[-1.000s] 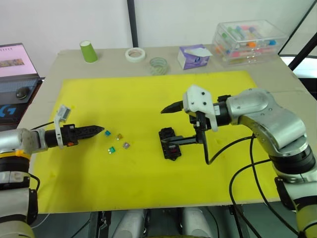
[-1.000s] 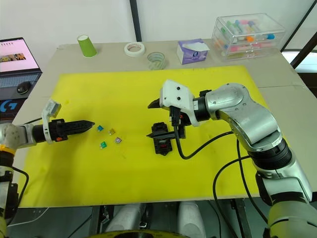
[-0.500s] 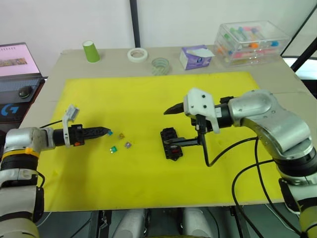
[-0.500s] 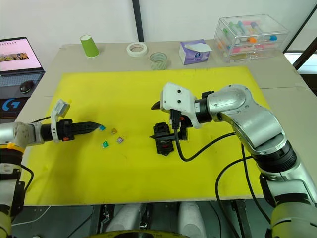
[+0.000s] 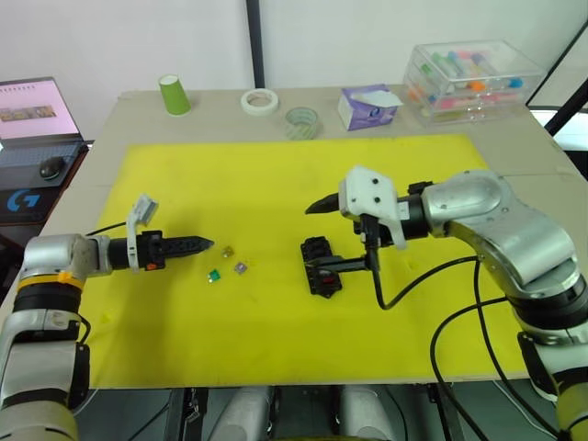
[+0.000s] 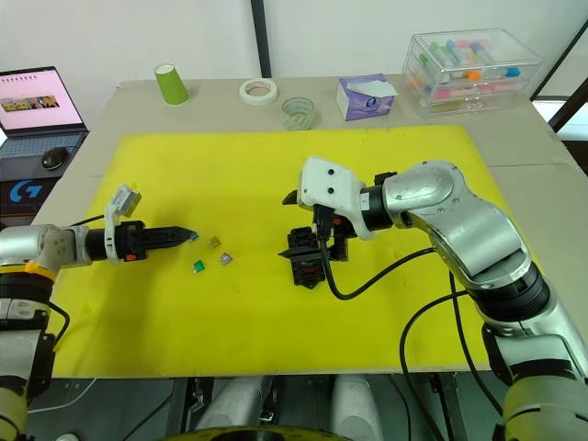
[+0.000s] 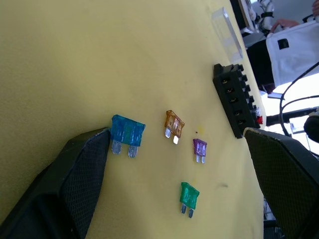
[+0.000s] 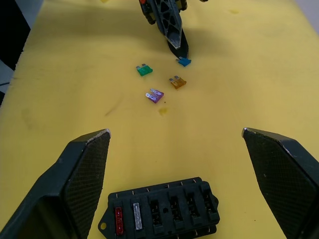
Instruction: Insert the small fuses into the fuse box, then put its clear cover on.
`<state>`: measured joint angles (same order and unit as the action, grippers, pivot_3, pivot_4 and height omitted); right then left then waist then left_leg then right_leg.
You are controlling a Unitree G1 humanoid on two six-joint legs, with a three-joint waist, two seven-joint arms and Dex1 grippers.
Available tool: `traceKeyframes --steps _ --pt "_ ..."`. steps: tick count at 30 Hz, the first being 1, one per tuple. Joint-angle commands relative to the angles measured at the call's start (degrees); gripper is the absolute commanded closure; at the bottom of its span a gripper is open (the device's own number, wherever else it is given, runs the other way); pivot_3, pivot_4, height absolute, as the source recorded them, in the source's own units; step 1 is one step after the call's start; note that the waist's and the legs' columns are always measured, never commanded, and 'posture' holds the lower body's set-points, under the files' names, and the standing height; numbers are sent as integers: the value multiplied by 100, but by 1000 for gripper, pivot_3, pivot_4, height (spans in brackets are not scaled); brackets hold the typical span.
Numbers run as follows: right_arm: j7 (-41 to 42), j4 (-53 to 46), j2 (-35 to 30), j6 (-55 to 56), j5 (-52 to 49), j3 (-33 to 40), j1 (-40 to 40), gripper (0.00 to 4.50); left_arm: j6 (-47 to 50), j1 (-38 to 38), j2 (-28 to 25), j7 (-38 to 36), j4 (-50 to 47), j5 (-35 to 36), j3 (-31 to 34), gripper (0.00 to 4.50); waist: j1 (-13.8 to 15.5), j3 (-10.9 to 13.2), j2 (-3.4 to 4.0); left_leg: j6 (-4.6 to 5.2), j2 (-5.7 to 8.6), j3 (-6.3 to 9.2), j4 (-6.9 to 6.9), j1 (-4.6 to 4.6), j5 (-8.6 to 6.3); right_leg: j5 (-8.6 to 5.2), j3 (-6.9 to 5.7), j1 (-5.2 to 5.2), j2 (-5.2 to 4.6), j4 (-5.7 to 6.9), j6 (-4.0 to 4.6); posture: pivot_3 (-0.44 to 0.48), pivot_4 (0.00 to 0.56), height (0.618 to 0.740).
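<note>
A "G" logo could be read on the dark mouse pad, though the laptop (image 6: 35,93) at the table's left edge showed a screen too small to make out. Four loose fuses lay on the yellow mat (image 5: 276,184): one blue fuse (image 7: 127,132), one amber fuse (image 7: 173,123), one purple fuse (image 7: 200,148) and one green fuse (image 7: 189,194). The fuse box (image 8: 160,212) sat near the mat's middle with two fuses seated at one end, a red one (image 8: 118,219) and a grey one (image 8: 136,216), and what looked like four slots open. The left gripper (image 7: 174,164) stood with its fingers wide apart, one fingertip (image 7: 97,149) touching the blue fuse. The right gripper (image 8: 174,144) was likewise spread wide above the box, empty. One clear cover (image 7: 227,32) lay beyond the box.
</note>
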<state>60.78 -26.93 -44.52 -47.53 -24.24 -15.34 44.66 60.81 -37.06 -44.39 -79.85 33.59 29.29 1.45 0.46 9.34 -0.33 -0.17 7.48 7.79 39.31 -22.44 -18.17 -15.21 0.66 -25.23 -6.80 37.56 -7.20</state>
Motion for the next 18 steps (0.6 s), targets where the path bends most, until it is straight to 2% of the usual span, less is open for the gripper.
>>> traceKeyframes --steps 1,6,14,18 --pt "2 -183 -64 70 32 15 26 24 95 70 209 6 97 -53 -244 0 9 0 0 0 0 0 0 0 0 0 0 0 0 0 0 0 150 740" --pt "12 -161 -50 92 66 7 24 0 90 96 220 26 142 -74 -211 1561 3 0 0 0 0 0 1 0 0 0 0 0 0 0 0 0 150 740" --pt "15 -117 -24 156 124 -54 -10 0 108 147 232 74 94 -63 -181 1561 -5 0 -1 0 -1 0 1 0 0 0 0 -1 1 0 0 0 150 740" --pt "18 -101 -17 188 128 -71 -21 0 88 172 217 93 108 -66 -160 2491 -19 0 -1 0 -1 0 1 0 0 0 0 -2 1 0 0 0 150 740"
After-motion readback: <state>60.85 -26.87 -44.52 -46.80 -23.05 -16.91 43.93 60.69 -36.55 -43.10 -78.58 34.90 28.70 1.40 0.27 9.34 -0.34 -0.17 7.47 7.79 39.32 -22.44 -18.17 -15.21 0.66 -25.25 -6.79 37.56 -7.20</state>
